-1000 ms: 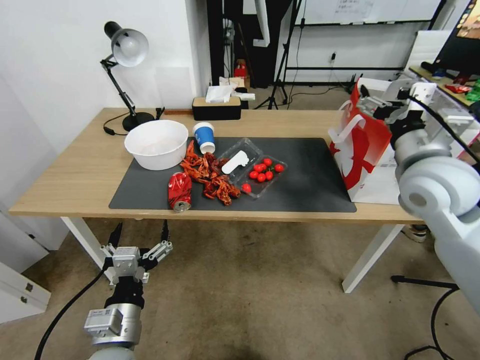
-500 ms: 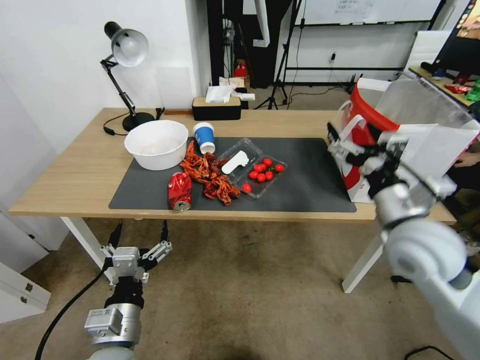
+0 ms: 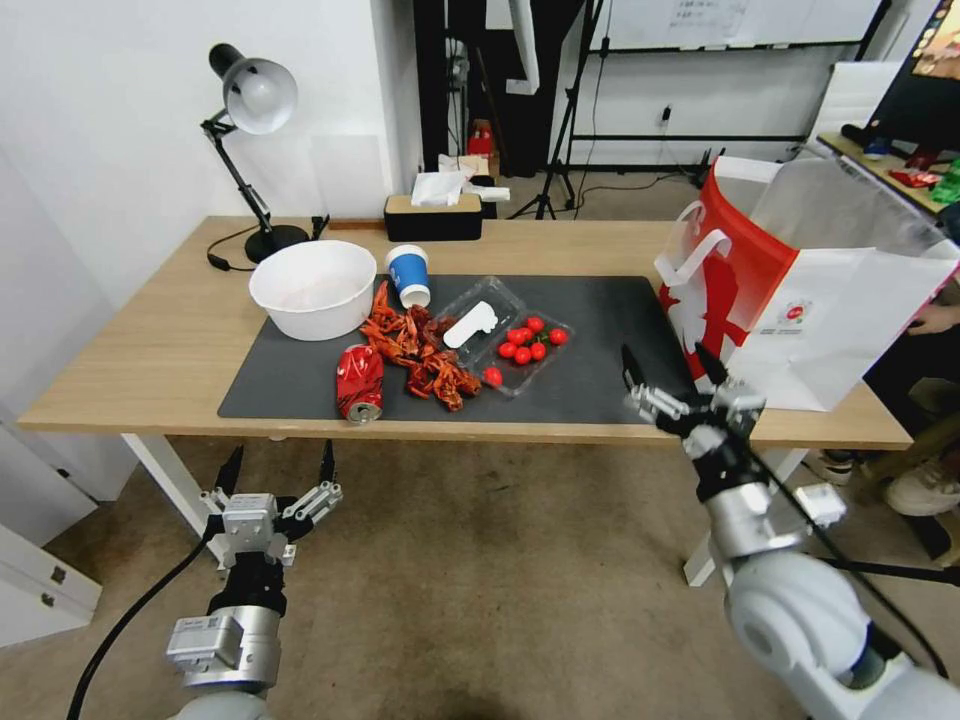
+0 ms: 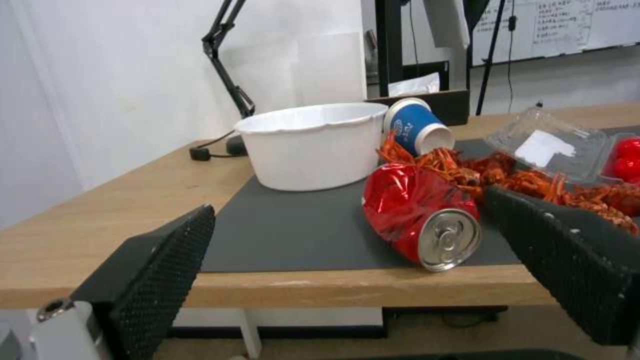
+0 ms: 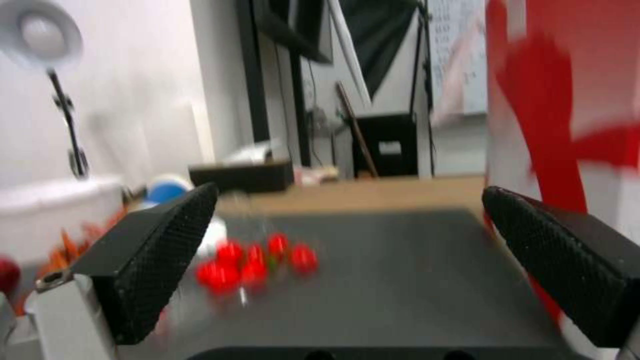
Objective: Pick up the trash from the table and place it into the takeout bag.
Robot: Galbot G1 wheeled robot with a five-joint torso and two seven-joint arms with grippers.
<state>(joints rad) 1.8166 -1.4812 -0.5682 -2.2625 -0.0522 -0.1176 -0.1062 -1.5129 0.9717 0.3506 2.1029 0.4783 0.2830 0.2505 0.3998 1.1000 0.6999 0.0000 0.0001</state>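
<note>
1. Lying on its side at the mat's (image 3: 600, 340) front edge, lower left of centre in the head view, was the crushed red can (image 3: 359, 381). Crayfish shells (image 3: 420, 355), a tipped blue cup (image 3: 408, 274), a white bowl (image 3: 313, 288) and a clear tray of cherry tomatoes (image 3: 528, 338) sat just beside it.
2. The takeout bag (image 3: 800, 290) stood upright and open at centre right, well apart from the litter.
3. Left gripper (image 3: 278, 470) hung below the table (image 3: 130, 350) edge, lower left, fingers spread, empty.
4. Right gripper (image 3: 672, 375) was at the table's front edge near the bag, fingers spread, empty.
5. Judgement: the can looked the easiest next grab; close across its crushed waist, not the slick round end, and clear the shells.
6. Light wood table, desk lamp (image 3: 250, 95) upper left, tissue box (image 3: 433, 215) at back, stained floor below.
</note>
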